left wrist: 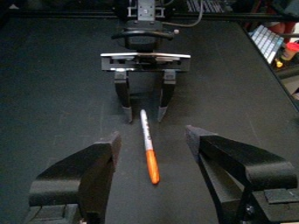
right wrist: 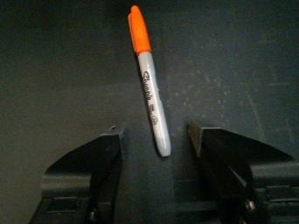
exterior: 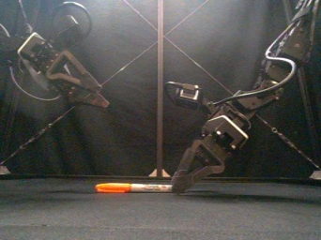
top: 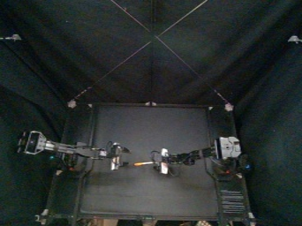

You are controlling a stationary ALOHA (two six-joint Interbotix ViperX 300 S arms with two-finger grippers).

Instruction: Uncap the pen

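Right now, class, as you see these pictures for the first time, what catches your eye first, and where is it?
The marker pen stands out: its orange cap is bright against the black table, where it lies flat near the middle. The right gripper is down at the pen's barrel end, with an open jaw on either side of it. The left gripper hangs open higher up, on the cap's side.

Orange-cap pen tail btwn end effector jaws, spread wide.
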